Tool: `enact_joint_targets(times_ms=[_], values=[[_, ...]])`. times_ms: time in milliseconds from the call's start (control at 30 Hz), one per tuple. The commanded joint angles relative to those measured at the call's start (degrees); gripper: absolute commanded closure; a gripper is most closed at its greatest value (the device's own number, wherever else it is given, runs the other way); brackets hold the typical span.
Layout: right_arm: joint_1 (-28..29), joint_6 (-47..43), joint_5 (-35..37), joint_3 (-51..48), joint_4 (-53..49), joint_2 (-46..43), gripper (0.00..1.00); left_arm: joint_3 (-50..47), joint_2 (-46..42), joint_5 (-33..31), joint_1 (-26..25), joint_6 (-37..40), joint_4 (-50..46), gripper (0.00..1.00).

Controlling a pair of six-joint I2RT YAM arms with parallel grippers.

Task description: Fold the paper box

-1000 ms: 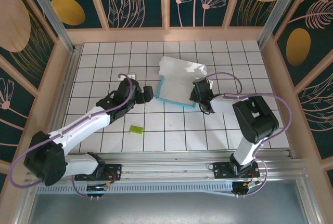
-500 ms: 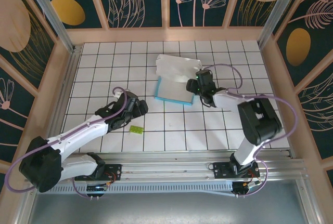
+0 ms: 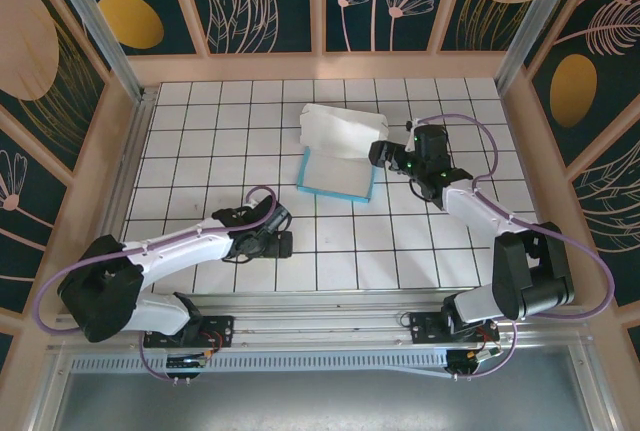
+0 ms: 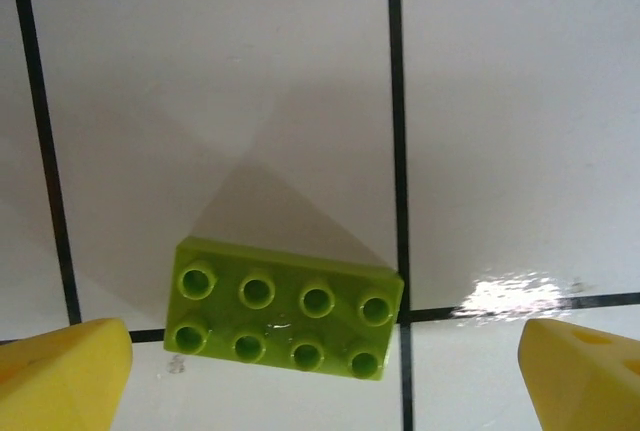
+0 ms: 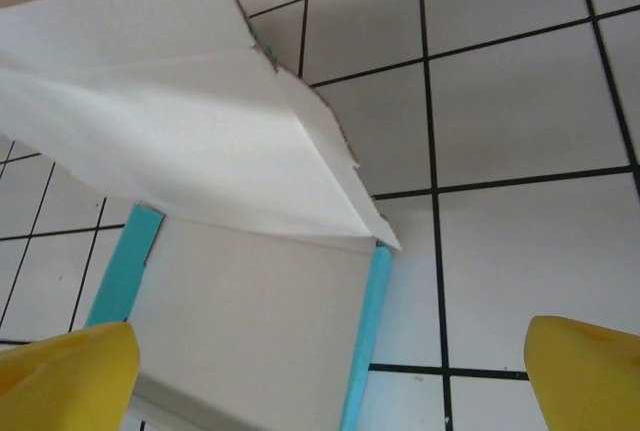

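Paper box (image 3: 338,166) sits free; right pincer (image 3: 384,154) withdrew, open; left pincer (image 3: 282,244), open, came down over lime brick (image 4: 285,309).

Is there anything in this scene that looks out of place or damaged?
Yes. A lime-green toy brick lies on the tiled table, and the left gripper hangs open over it, though it is no part of folding. On the paper box, the white flap has a ragged, torn-looking edge.

The white tiled table (image 3: 200,131) carries the paper box (image 3: 336,173) and a lime-green brick (image 4: 288,308), well apart.
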Motion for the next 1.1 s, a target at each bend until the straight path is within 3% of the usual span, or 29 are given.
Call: enact_joint_targets(times_ms=[0, 267, 400, 533, 633, 867, 1067], values=[[-0.21, 0.92, -3.41, 0.95, -0.57, 1.14, 0.01, -1.15, 3.53, 0.15, -0.15, 3.01, -2.24, 0.01], [-0.32, 1.3, -5.72, 1.06, -0.67, 1.14, 0.01, -2.74, 6.75, 0.22, -0.1, 4.27, 1.1, 0.05], [-0.41, -4.95, -21.21, 1.3, -0.46, 0.54, 0.03, -3.09, 8.24, -0.39, -0.04, 5.39, 1.69, 0.1], [-0.5, -13.88, -29.78, 5.52, -13.53, 1.12, 0.04, -3.29, 7.61, -0.09, -0.09, 6.32, 2.56, 0.21], [-0.47, -15.27, -30.18, 7.23, -19.76, 0.57, 0.05, -3.27, 7.02, 0.21, -0.05, 6.52, 3.27, 0.31], [-0.47, -10.55, -28.17, 6.22, -18.42, -4.09, 0.05, -2.19, 7.37, 2.68, -0.05, 6.34, 6.15, 0.51], [-0.51, -9.39, -25.76, 7.85, -19.87, -6.53, 0.05, 5.84, 6.14, 0.8, -0.03, 7.73, 1.74, 0.55]])
